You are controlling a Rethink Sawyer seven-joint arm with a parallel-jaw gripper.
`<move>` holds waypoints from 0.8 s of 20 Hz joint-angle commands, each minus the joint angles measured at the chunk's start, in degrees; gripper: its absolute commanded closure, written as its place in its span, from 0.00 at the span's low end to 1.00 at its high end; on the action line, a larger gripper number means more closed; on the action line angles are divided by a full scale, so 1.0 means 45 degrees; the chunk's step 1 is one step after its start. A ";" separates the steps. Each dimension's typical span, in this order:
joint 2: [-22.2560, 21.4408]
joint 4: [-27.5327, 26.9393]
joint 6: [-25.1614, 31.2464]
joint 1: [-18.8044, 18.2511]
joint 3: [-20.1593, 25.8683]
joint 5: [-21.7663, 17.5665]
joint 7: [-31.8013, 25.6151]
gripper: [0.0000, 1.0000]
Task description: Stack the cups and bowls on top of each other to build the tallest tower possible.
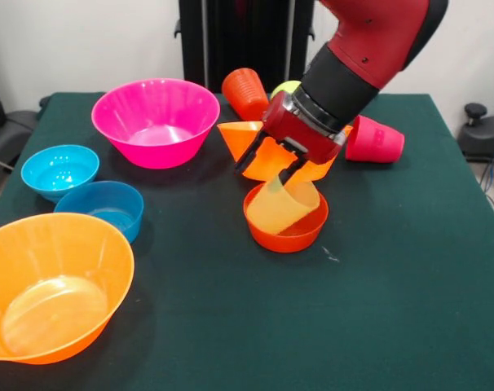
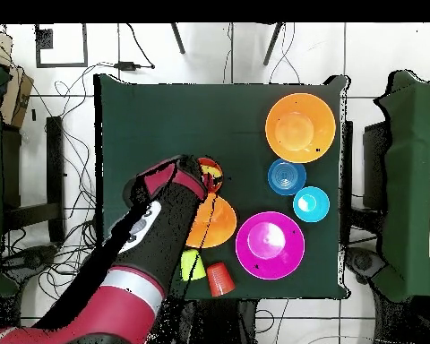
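Observation:
My gripper is open at the ribbed pale yellow cup, which is tilted with its lower end inside the small red-orange bowl. In the overhead view the gripper covers that bowl. A large orange bowl lies tilted just behind the gripper. The orange cup, the lime green cup and the red-pink cup lie on their sides at the back. The magenta bowl, light blue bowl, darker blue bowl and second large orange bowl stand upright on the left.
The dark green table reaches its edge close to the near orange bowl. Overhead, the bowls line one side and my arm crosses the table from the bottom.

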 commanded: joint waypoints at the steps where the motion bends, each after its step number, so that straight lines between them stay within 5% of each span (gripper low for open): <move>1: -0.0540 0.0131 -0.1016 -0.1434 0.2302 0.0252 -0.0100 0.00; 16: -0.2255 0.1217 -0.0586 -0.3551 0.4602 -0.0323 -0.1629 0.00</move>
